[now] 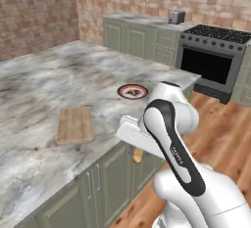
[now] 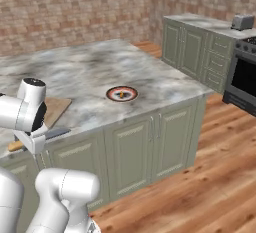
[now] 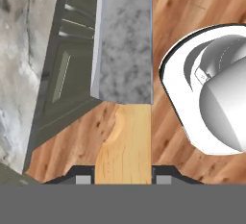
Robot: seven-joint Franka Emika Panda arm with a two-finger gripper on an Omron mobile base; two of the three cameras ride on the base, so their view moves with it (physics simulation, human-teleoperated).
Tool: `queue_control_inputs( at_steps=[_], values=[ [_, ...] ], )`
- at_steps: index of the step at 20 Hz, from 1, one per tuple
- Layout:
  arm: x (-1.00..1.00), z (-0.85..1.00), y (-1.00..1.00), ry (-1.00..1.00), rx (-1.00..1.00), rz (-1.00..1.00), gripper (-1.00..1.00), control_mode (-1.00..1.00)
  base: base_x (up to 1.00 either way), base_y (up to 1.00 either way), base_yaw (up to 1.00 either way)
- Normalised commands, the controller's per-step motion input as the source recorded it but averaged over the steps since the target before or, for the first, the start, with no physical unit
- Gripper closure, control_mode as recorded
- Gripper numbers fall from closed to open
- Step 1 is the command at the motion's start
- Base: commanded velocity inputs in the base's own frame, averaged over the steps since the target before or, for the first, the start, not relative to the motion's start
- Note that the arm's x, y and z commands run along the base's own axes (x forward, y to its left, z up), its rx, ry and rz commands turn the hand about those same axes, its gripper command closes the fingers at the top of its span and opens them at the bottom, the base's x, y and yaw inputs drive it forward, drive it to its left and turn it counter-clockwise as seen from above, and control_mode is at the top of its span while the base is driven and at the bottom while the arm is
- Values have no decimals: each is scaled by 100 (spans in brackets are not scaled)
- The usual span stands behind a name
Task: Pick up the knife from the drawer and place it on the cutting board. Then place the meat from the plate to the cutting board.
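My gripper (image 3: 124,180) is shut on the tan wooden handle of the knife (image 3: 126,69). Its grey blade points away from the hand, over the counter edge and the floor. In the right base view the gripper (image 2: 31,144) holds the knife (image 2: 56,133) level, just off the counter's front edge, close to the cutting board (image 2: 56,108). The cutting board (image 1: 75,124) lies flat on the marble counter, bare. The plate (image 1: 133,91) with its red rim sits further right, with the small meat (image 1: 132,93) on it. The drawer is hidden.
The marble counter (image 1: 49,80) runs wide to the left, with sage-green cabinet doors (image 2: 135,147) below it. A black stove (image 1: 211,60) and a toaster (image 1: 176,16) stand at the far wall. Wooden floor (image 2: 200,177) lies to the right.
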Motion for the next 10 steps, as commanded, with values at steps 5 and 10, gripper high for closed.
queue_control_inputs(
  at_steps=[5, 10],
  values=[
    [0, 0, 0, 0, 0, 0, 100, 100, 55, -45, 46],
    [0, 0, 0, 0, 0, 0, 100, 100, 56, -44, 47]
  ],
)
